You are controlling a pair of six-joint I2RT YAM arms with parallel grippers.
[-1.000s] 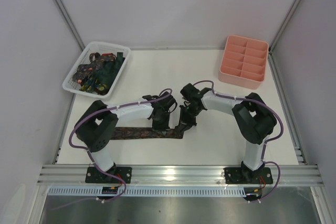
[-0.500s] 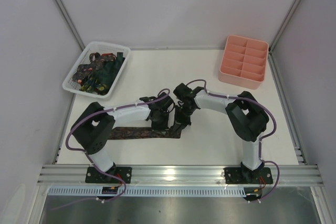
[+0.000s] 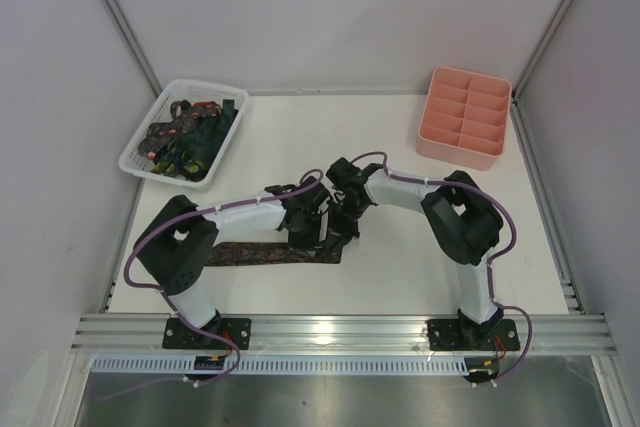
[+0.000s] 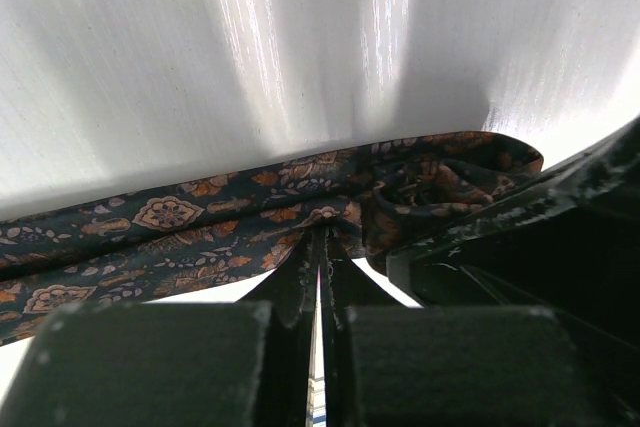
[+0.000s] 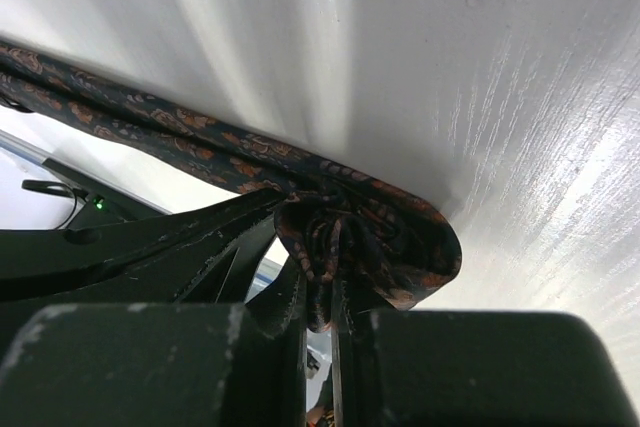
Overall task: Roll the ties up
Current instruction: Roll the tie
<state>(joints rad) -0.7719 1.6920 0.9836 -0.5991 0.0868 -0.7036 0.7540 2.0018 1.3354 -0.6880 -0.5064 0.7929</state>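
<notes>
At the tips of the right gripper [image 5: 320,292], the curled end of the brown tie [image 5: 390,237] is pinched, while beside it the flat length is clamped by the closed left gripper [image 4: 320,247], seemingly to keep the roll tight.

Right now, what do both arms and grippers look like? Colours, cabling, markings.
Both match: left arm and right arm have white tubular links, bulky black joint housings and black base plates. A purple cable runs along each, looping free at joints. The left gripper and right gripper are matte black, with two slim tapered fingers, slightly scuffed. No markings legible.
</notes>
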